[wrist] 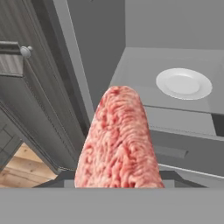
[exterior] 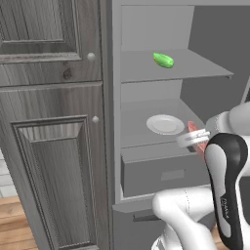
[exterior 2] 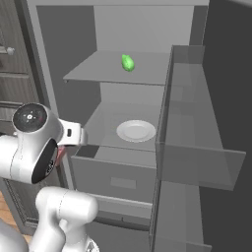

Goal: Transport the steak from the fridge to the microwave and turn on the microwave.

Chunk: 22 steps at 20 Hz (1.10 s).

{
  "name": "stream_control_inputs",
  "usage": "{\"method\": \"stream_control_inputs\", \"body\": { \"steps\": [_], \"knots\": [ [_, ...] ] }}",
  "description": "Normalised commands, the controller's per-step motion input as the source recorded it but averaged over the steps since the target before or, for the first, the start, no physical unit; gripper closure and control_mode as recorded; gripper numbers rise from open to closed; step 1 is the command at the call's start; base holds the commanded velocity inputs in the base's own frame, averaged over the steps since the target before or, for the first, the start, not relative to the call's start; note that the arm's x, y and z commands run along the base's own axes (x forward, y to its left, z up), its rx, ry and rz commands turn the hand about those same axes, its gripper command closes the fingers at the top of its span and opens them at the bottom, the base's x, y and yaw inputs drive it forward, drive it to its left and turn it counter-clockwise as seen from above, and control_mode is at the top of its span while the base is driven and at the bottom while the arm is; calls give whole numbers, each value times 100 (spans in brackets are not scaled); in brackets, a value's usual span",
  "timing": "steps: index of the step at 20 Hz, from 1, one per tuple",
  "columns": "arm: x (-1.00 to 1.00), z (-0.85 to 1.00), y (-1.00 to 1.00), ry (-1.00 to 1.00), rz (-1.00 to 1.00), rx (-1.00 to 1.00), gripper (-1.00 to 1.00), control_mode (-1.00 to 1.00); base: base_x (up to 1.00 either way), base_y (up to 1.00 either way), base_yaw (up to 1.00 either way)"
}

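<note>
The steak (wrist: 118,140), a pinkish-red slab of raw meat, stands up large between my fingers in the hand view and hides their tips. My gripper (exterior: 197,138) is shut on the steak (exterior: 194,133) in front of the open fridge (exterior: 146,73), just off the right end of its lower shelf and above the wide grey drawer (exterior: 161,171). From the right base view a thin pink edge of the steak (exterior 2: 60,154) peeks out below my wrist. The microwave is out of view.
A white plate (exterior: 165,124) lies on the lower fridge shelf, and a bright green vegetable (exterior: 163,60) lies on the upper shelf. The fridge door (exterior 2: 197,123) stands open on the right. A dark wood-panelled cabinet (exterior: 49,122) with round knobs flanks the fridge on the left.
</note>
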Motion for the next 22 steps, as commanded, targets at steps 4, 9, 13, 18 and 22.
{"method": "stream_control_inputs", "body": {
  "steps": [4,9,13,18,22],
  "knots": [
    [0,0,4,0,0,0,100,-100,0,0,0],
    [0,0,0,0,0,0,100,-100,0,0,0],
    [0,0,0,0,0,0,100,-100,0,0,0],
    [0,0,0,0,0,0,100,-100,0,0,0],
    [0,0,0,0,0,0,100,-100,0,0,0]
  ]
}}
